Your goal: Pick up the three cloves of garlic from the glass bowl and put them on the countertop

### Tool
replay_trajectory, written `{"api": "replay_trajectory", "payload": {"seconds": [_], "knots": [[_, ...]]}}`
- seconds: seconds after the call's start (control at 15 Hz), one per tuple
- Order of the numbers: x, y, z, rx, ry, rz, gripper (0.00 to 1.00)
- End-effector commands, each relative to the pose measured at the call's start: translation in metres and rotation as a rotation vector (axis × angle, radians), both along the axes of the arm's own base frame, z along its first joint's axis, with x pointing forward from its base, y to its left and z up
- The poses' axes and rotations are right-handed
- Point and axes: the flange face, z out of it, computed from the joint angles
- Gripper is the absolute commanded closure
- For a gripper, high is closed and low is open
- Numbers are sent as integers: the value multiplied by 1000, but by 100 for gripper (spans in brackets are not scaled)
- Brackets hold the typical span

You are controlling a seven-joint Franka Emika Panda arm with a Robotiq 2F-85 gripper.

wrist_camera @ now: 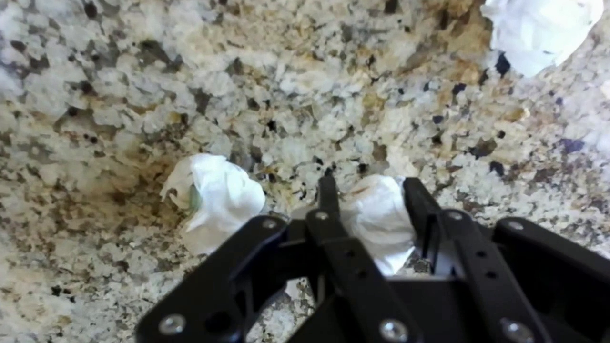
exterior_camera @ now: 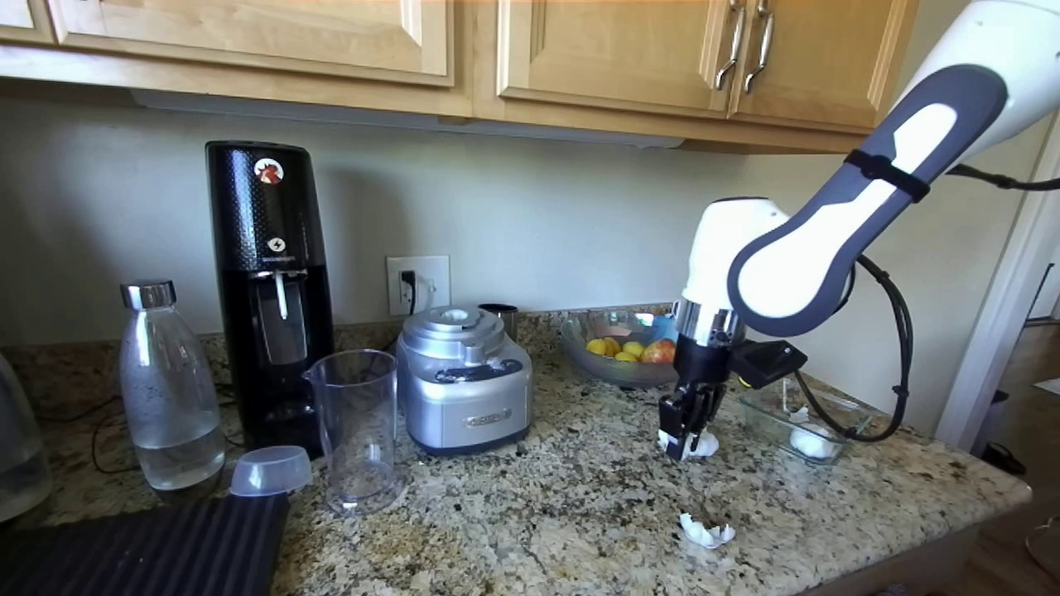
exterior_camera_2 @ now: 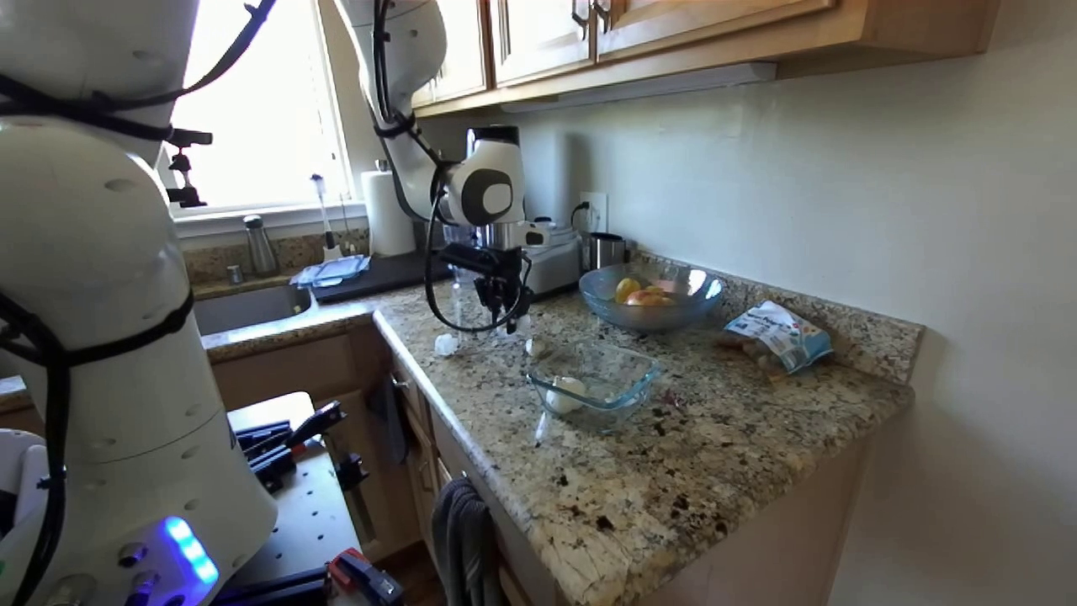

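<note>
Low over the speckled granite countertop (exterior_camera: 530, 530), my gripper (wrist_camera: 371, 188) is shut on a whitish clove of garlic (wrist_camera: 379, 214), a finger against each side. Whether that clove touches the stone I cannot tell. A second garlic clove (wrist_camera: 219, 195) lies on the counter to the left in the wrist view. Inside the clear glass bowl (exterior_camera_2: 618, 404) rests another rounded white clove (exterior_camera_2: 565, 394), also visible there (exterior_camera: 813, 443) in an exterior view. White bits show on both sides of the fingers (exterior_camera: 676, 443) in that view, partly hidden by them.
A curled white peel (exterior_camera: 705, 531) lies on the counter. The large fruit bowl (exterior_camera_2: 648, 311) stands by the wall, with a snack bag (exterior_camera_2: 781, 335) beyond it. A food processor (exterior_camera: 465, 385), a clear beaker (exterior_camera: 356, 430) and a bottle (exterior_camera: 170, 397) are other obstacles.
</note>
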Motion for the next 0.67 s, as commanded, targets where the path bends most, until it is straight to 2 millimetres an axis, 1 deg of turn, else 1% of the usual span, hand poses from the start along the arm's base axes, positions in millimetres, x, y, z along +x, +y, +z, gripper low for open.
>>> {"api": "replay_trajectory", "payload": {"seconds": [0.0,0.07,0.13,0.2,0.33,0.47,0.53,0.6], "knots": [[8,5,-14,-34,2,11,86],[9,7,-16,-37,7,22,85],[8,7,-14,-40,3,32,52],[7,8,-8,-50,5,38,37],[3,8,9,-51,-2,54,25],[-1,3,29,-54,8,60,12],[-2,-2,42,-57,6,59,5],[-3,-9,56,-63,10,51,2]]}}
